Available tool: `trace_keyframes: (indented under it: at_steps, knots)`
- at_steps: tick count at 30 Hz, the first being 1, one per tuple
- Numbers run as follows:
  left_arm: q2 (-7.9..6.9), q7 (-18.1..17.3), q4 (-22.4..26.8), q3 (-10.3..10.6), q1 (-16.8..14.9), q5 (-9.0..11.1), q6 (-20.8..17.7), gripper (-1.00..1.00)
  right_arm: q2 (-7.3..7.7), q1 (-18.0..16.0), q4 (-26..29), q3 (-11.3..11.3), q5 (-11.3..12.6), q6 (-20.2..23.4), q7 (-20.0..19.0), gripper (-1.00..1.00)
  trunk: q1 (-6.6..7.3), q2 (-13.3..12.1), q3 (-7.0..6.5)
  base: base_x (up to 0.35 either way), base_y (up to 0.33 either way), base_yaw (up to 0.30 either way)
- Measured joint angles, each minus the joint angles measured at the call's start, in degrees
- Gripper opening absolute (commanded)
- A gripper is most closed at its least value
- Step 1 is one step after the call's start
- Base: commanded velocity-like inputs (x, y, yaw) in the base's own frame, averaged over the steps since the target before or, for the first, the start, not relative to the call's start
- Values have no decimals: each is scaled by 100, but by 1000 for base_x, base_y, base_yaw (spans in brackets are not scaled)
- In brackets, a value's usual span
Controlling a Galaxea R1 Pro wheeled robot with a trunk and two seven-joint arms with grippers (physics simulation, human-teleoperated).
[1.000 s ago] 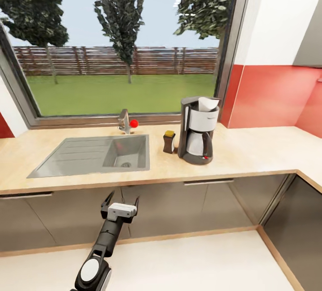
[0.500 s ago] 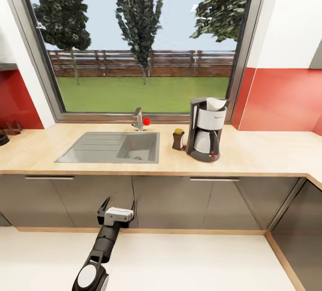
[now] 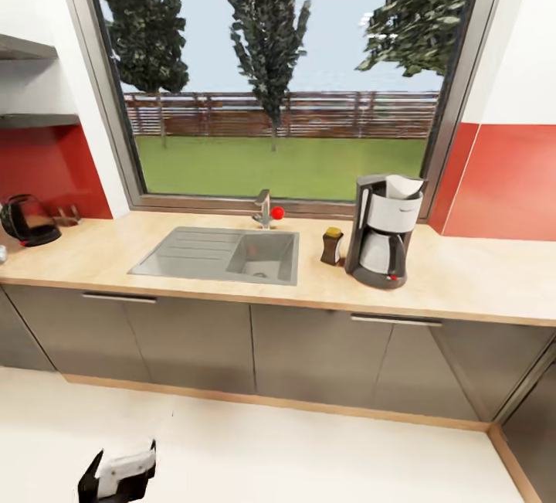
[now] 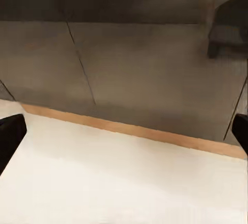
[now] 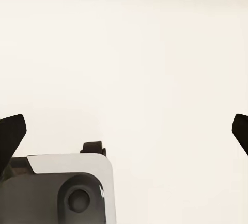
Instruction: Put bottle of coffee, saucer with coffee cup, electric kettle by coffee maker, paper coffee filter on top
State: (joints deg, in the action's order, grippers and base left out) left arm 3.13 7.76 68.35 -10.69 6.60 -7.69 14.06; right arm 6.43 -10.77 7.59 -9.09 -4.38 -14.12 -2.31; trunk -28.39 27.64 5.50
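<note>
The view has pulled back and swung left since a second ago, so the kettle [image 3: 29,219] now shows at the far left of the tabletop [image 3: 463,275], well apart from the coffee maker [image 3: 384,231]. The coffee bottle [image 3: 332,246] stands just beside the maker, the paper filter [image 3: 404,187] on top. Left gripper [image 3: 117,476] hangs low over the floor, jaws released and empty; the right gripper [image 5: 124,131] is likewise spread wide. The kettle looks the likely next fetch.

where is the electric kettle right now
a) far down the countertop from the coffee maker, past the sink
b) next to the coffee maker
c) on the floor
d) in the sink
a: the electric kettle stands at the far end of the countertop, with the sink between it and the coffee maker.
</note>
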Motion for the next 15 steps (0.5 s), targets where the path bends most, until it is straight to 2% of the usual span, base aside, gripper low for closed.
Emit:
trace_keyframes:
  at_steps: [1, 3, 5, 6, 9, 11, 12, 14, 15]
  knots:
    - [-1, -2, -341, -251, -3, 6, 112, 100, 1, 1, -3, 0, 0, 0, 3, 100, 0, 0, -6, 0, 0, 214]
    - [-3, -8, -769, -560, -20, 5, 307, 100, 2, 1, -3, 0, 0, 0, 1, 100, 0, 0, -19, 0, 0, 214]
    - [-6, -25, -1071, -719, -33, 2, 394, 100, 3, 1, -3, 0, 0, 0, 0, 100, 0, 0, -32, 0, 0, 214]
    - [-17, -48, -1375, -805, -43, -6, 422, 100, 3, 1, -4, 0, 0, 0, 0, 100, 0, 0, -37, 0, 0, 214]
    - [-50, -64, -2058, -840, -63, -37, 430, 100, 1, 0, -5, 0, 0, 0, 1, 100, 0, 0, -56, 0, 0, 213]
    - [-64, -68, -2548, -828, -166, -55, 430, 100, 3, 1, -4, -3, 0, 0, 2, 100, 0, 0, -69, 0, 0, 214]
    - [-72, -72, -2988, -818, -322, -85, 427, 100, 5, 1, -1, -4, 0, 0, 2, 100, 0, -1, -75, 0, 0, 214]
    - [-73, -69, -3578, -806, -521, -205, 422, 100, 6, 0, 1, -8, 0, 0, 3, 100, 0, 0, -88, 0, 0, 213]
    - [-73, -62, -4049, -801, -693, -420, 405, 100, 6, 0, 1, -8, 0, 0, 6, 100, 0, -1, -95, 0, 0, 214]
